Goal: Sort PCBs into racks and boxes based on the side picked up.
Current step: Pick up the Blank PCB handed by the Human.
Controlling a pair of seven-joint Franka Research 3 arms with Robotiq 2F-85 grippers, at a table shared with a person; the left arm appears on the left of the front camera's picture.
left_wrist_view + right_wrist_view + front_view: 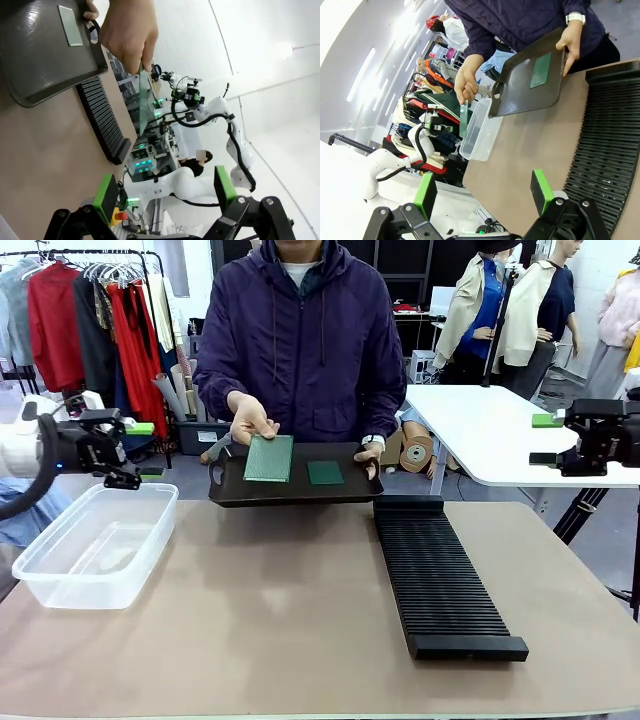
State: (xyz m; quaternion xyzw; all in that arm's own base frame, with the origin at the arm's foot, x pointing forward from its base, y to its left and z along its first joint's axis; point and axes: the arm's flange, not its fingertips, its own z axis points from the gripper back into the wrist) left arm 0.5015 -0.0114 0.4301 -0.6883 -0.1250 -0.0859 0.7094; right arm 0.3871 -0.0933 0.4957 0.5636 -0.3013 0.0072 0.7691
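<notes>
At the left end of the black handled tray (300,496), the person's hand (250,420) holds a thin green rectangular PCB (269,458) (a smaller PCB (325,472) lies on the tray), so the left gripper (165,194), spread and empty like the right gripper (483,192), should pinch its free edge.

Larger green PCB (269,458), dotted face toward robot, pinched upright in person's hand (250,420) over left end of black tray (295,492). Smaller dark green PCB (325,472) flat on tray. Long black slotted rack (440,580) lengthwise on table, right of centre. Clear plastic tub (95,545) at table's left.
</notes>
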